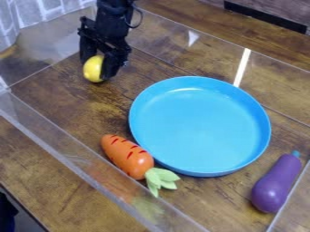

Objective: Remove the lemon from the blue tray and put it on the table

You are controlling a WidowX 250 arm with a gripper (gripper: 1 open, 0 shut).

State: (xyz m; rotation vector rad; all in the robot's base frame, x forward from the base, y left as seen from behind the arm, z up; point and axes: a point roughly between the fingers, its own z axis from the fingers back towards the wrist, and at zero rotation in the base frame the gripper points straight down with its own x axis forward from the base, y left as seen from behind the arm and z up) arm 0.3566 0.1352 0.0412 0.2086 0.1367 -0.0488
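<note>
- One clear acrylic wall point(78, 152) slants along the near left side, seemingly there to keep loose toys on the table point(58, 101).
- Close to me on the right, a purple toy eggplant point(276, 184) lies beside the tray, its green tip pointing away from me. It has no part in this job that I can see.
- Nearer the middle is the orange carrot point(126, 156), leaves toward me, set just beside the tray's lower left edge. It's well apart from the arm, so I doubt it will get in the way.
- Beyond them sits the blue tray point(200, 127), flat and wide. Its low rim should be easy enough to lift a fruit over.
- Farther off, to the left of the tray, is the lemon point(93, 69), outside the rim and over the wood. That spot makes sense to me: bare tabletop, with room to set it down.
- Just above it the dark gripper point(100, 64) reaches down, its fingers closed on the lemon, as far as I can judge; the fingers partly hide the fruit. I'd guess the hold is low to make for a gentle release, though I can't tell whether the lemon touches the wood.
</note>
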